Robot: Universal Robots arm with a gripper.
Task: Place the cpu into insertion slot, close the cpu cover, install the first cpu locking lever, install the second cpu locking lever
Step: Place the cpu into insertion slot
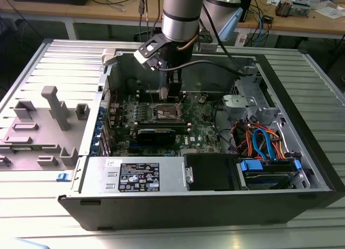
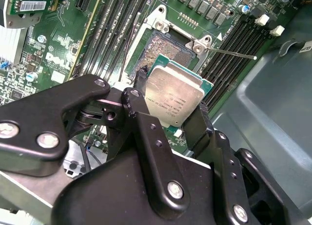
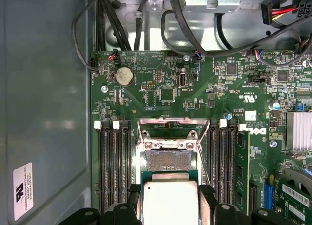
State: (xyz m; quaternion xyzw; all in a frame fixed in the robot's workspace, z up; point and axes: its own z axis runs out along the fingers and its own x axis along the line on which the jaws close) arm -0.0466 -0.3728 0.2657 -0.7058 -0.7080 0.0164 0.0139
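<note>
My gripper (image 2: 170, 102) is shut on the cpu (image 2: 174, 94), a flat square chip with a silvery top, its two black fingers (image 2: 140, 86) clamped on opposite edges. The chip hangs tilted just above and to one side of the insertion slot (image 2: 168, 46), whose bare contact field shows in both wrist views. In the first wrist view the cpu (image 3: 170, 204) partly overlaps the near edge of the insertion slot (image 3: 169, 161). The cpu cover (image 3: 168, 123) stands swung open at the slot's far edge. A thin locking lever (image 2: 234, 53) sticks out loose beside the socket. In the exterior view the gripper (image 1: 171, 96) hovers over the motherboard.
Long black memory slots (image 3: 113, 161) flank the socket on both sides. The open computer case (image 1: 302, 125) walls in the board, with cables and a drive cage (image 1: 267, 144) at the exterior view's right. A grey fixture (image 1: 54, 109) stands on the table at the left.
</note>
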